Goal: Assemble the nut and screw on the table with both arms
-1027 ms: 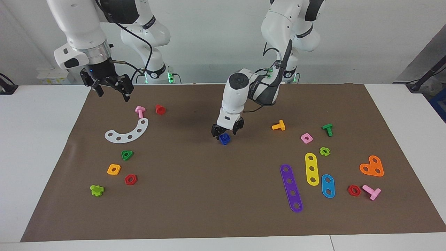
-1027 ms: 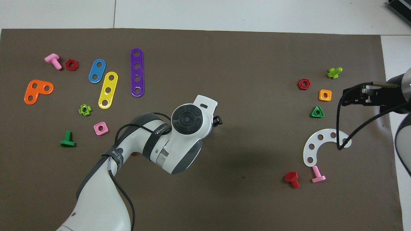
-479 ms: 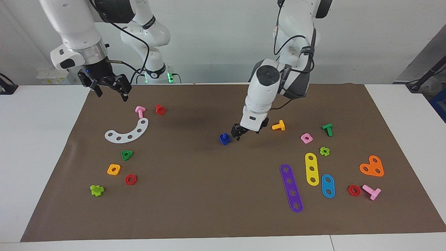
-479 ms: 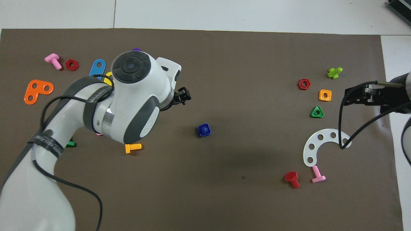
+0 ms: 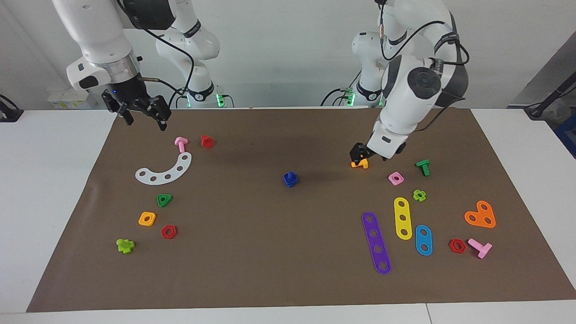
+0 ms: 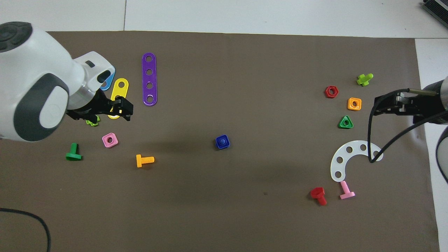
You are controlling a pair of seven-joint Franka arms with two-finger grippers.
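The dark-blue square nut (image 5: 290,179) lies in the middle of the brown mat (image 5: 270,252) with the dark-blue screw's round stem in its hole; the two read as one piece, also in the overhead view (image 6: 222,142). The screw's head is hidden under the nut. My left gripper (image 5: 366,155) is open and empty, raised over the mat and apart from the blue piece; from overhead (image 6: 105,112) it covers part of the yellow strip (image 6: 119,91). My right gripper (image 5: 145,120) is open and empty and waits over the mat's edge at the right arm's end (image 6: 379,105).
A white curved strip (image 5: 165,171), a pink screw (image 5: 181,144) and a red screw (image 5: 207,141) lie below the right gripper. A green triangular nut (image 5: 164,200) and an orange square nut (image 5: 147,218) lie farther out. A pink nut (image 5: 395,178) and purple strip (image 5: 376,243) lie at the left arm's end.
My left gripper has let go of the blue nut-and-screw piece, risen and swung away toward the left arm's end of the table. The blue piece stays on the mat. The right gripper has barely moved.
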